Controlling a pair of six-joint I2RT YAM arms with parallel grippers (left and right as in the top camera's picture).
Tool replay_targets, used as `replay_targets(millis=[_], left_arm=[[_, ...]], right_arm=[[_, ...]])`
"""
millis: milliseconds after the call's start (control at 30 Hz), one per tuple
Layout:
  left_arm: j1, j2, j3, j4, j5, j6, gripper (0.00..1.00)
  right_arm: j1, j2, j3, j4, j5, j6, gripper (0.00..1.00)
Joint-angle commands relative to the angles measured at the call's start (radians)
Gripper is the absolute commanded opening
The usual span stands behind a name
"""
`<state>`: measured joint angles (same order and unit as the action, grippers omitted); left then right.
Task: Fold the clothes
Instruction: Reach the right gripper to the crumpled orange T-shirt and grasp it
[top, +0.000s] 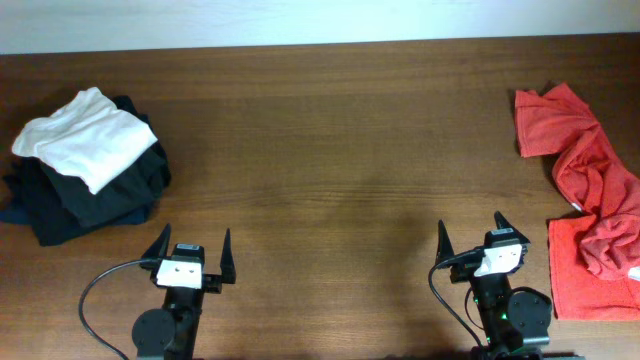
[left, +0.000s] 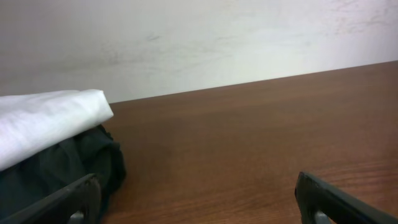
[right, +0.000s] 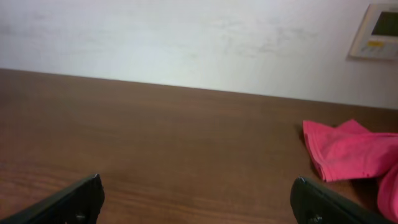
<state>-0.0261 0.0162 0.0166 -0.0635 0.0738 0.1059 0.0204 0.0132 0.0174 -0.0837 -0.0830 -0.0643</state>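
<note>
The red-orange T-shirt (top: 590, 190) lies crumpled at the right edge of the table, partly cut off by the frame. A small white tag shows on it. A corner of it shows in the right wrist view (right: 348, 152). My right gripper (top: 471, 230) is open and empty near the front edge, left of the shirt and apart from it; its fingers show in the right wrist view (right: 196, 196). My left gripper (top: 193, 245) is open and empty at the front left; its fingers show in the left wrist view (left: 196, 199).
A pile of black folded garments (top: 90, 200) with a white folded garment (top: 85, 140) on top sits at the far left, also in the left wrist view (left: 43, 124). A wall panel (right: 376, 31) hangs behind the brown wooden table (top: 330, 150).
</note>
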Motion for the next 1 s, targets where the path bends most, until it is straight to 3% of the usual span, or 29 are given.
replay_targets(millis=[0,267,533,733,900,967], left_arm=[[-0.004,0.044,0.031,-0.012,0.032,0.012,0.99],[-0.004,0.315,0.245,-0.12,0.034,0.012,0.99],[-0.004,0.656,0.541,-0.307,0.035,0.012,0.99],[-0.004,0.784,0.642,-0.394,0.045,0.012,0.99],[-0.004,0.813,0.642,-0.395,0.045,0.012,0.99],[-0.004,0.813,0.642,-0.396,0.046,0.012,0.99]], right_arm=[[0.005,0.027,0.067,-0.064,-0.009,-0.006,0.99],[0.005,0.232,0.294,-0.22,0.037,0.04,0.99],[0.005,0.652,0.615,-0.487,0.042,0.046,0.99],[-0.006,0.921,0.773,-0.53,0.086,0.041,0.99],[-0.177,1.111,0.779,-0.558,0.32,0.285,0.98],[-0.259,1.171,0.779,-0.563,0.342,0.315,0.98]])
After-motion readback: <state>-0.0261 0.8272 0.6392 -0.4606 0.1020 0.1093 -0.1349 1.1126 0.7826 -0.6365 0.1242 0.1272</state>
